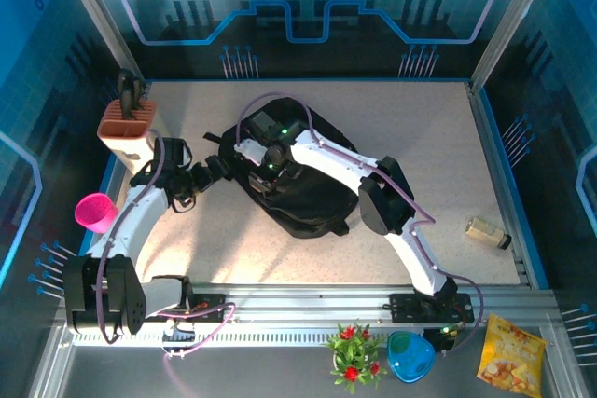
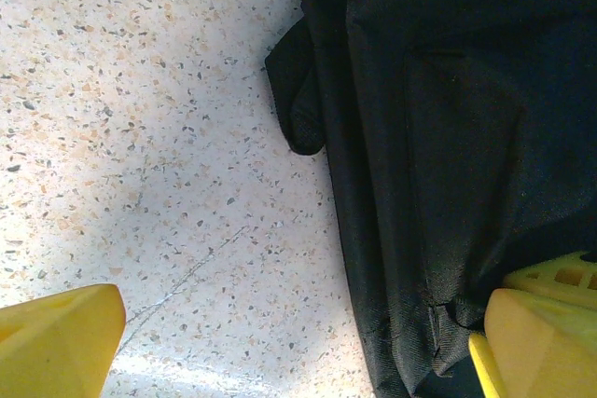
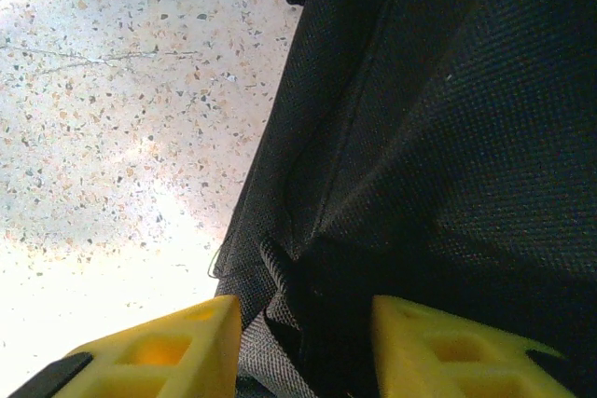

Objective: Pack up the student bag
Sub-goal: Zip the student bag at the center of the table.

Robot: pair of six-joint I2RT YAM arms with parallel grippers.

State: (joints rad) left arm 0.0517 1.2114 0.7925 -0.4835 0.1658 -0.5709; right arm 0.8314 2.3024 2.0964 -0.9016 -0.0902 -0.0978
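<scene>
The large black soft-fabric student bag (image 1: 312,202) is laid flat at the centre of the speckled stone-pattern bench (image 1: 448,137), with its long axis running from upper left to lower right of the top frame. The left jaws are spread wide and released at the bag's left border. In the left wrist view the fabric edge is seen at lower right, with one yellow finger (image 2: 536,328) over it and the other over bare bench. The right jaws, nearer the bag's middle, are drawn in on a bunched fold, which is judged to be gripped. Creases converging at those jaws are shown by the right wrist view, while the bag's whole lie is given by the top view.
</scene>
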